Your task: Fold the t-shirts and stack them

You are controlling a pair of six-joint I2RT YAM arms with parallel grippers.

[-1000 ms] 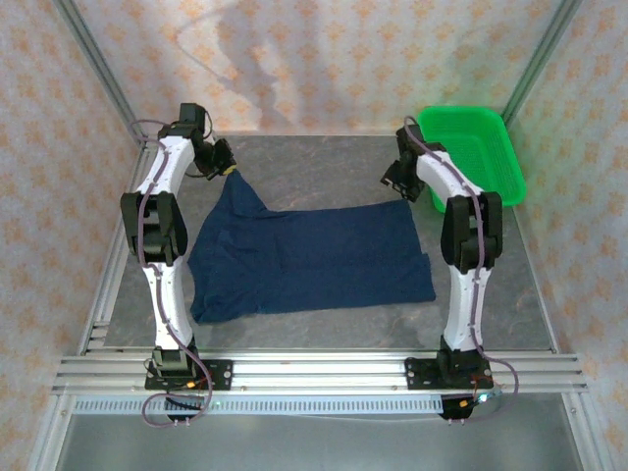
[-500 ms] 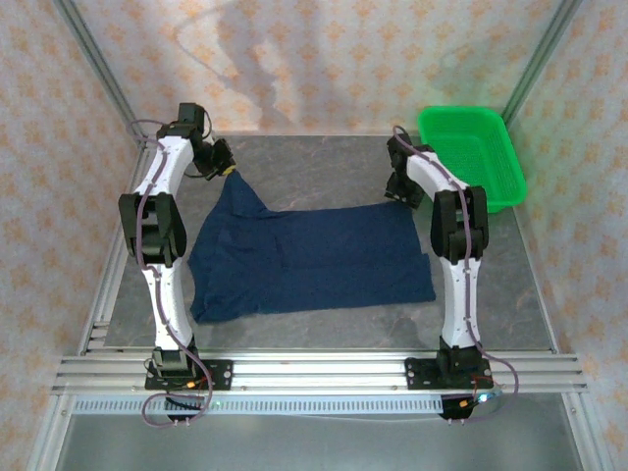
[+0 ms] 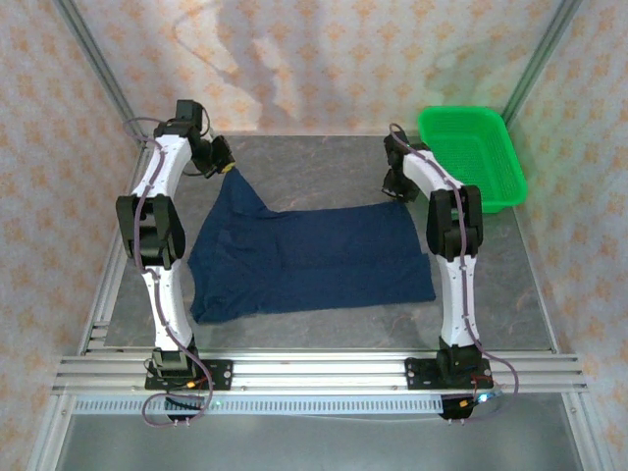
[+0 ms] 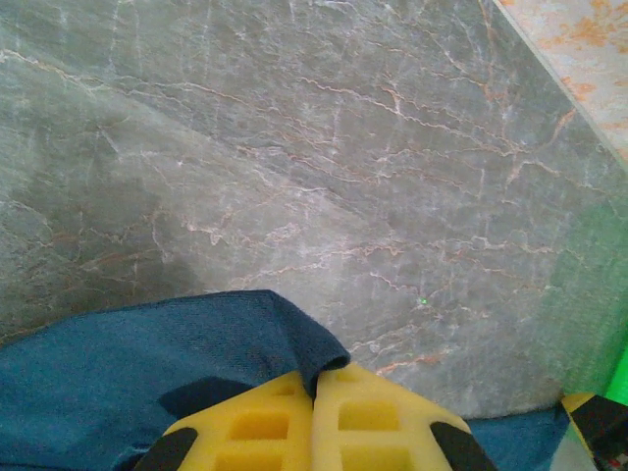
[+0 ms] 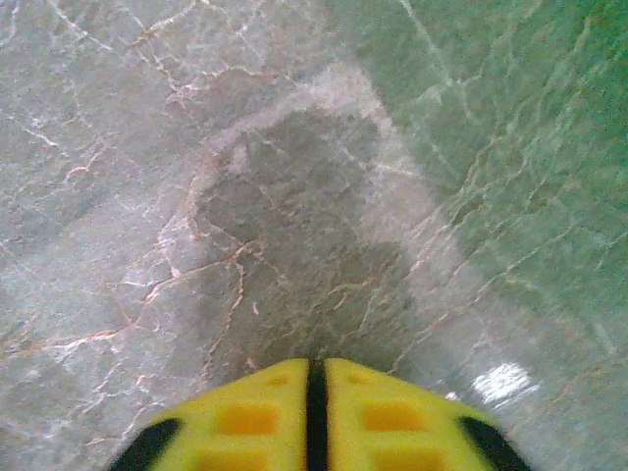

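A dark navy t-shirt [image 3: 314, 255] lies spread over the middle of the grey marbled table, and its far left corner is pulled up into a peak. My left gripper [image 3: 228, 168] is shut on that corner. In the left wrist view the blue cloth [image 4: 128, 363] folds in between the yellow pads of the left gripper [image 4: 316, 378]. My right gripper [image 3: 394, 188] hangs just beyond the shirt's far right corner. Its yellow pads are shut over bare table in the right wrist view, and no cloth shows between them at the right gripper [image 5: 316, 365].
A bright green mesh basket [image 3: 473, 147] stands at the back right corner, close to the right arm. Patterned walls and metal frame posts enclose the table [image 3: 324, 162]. An aluminium rail [image 3: 314, 373] carries both arm bases along the near edge.
The right gripper has gone from open to shut and come down closer to the table. The left gripper still holds the raised corner; the shirt lies as before.
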